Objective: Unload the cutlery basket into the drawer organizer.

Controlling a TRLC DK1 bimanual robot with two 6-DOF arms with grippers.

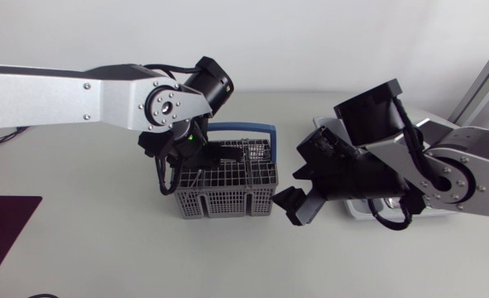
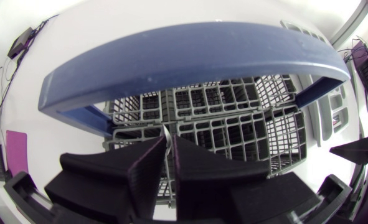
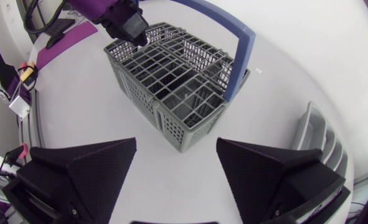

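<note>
Your left gripper is just above the cutlery basket, at its left end, with the arm coming in over the table from the left edge. In its wrist view the two black fingers stand almost together and pinch a thin silvery piece between them (what kind of cutlery it is, you cannot tell from here). The piece stands upright and its lower part runs down between the fingers.

The basket is grey mesh with several compartments, and its blue handle arches across just above and ahead of the left gripper. It sits upright near the middle of the table.

Your right gripper hangs just beside the basket's right end, clear of it. Its wrist view shows the right gripper with its wedge fingers wide apart and nothing between them. The basket lies ahead of them, and the left gripper is at the basket's far corner.

The drawer organizer, pale with long slots, lies to the basket's right, well apart from it. From above, your right arm covers most of the organizer.
</note>
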